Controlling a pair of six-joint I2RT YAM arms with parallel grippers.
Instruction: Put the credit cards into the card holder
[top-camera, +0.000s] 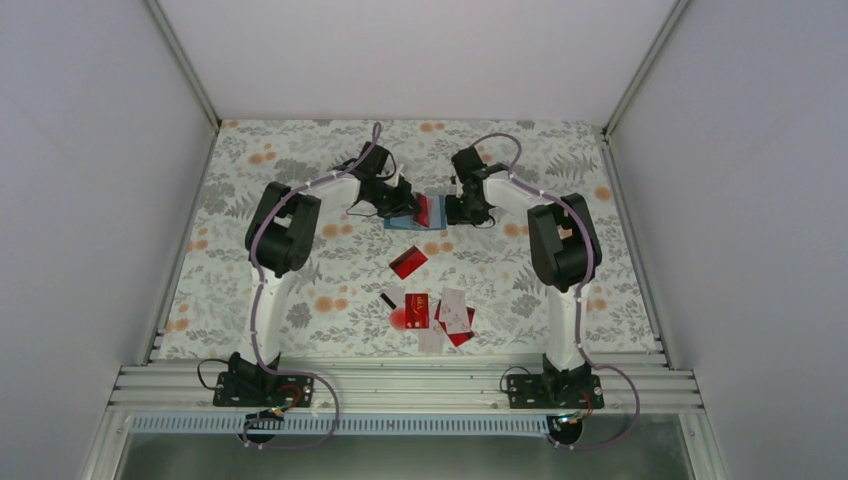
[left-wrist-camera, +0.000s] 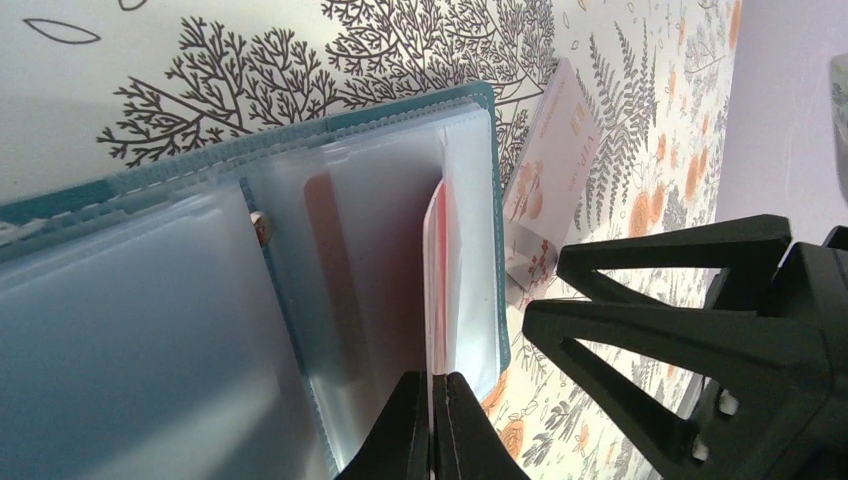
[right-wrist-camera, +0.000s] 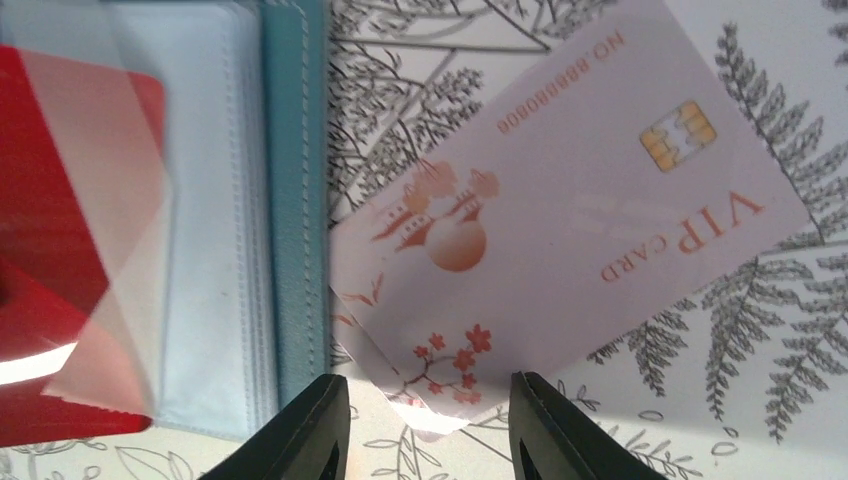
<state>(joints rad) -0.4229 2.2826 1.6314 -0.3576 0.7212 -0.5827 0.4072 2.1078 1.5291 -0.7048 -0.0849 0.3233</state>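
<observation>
Left end effector clenched on a clear sleeve of the open card holder far-centre on the table, right end effector released over the white VIP card just beside it: pinch the near corner, slide it in flat.

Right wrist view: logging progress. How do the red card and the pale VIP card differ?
The red card is plain red; the pale VIP card is pinkish with a chip. The red card lies partly under the card holder's clear sleeve; the pale VIP card lies outside, on the cloth. Only the VIP card is flat.
</observation>
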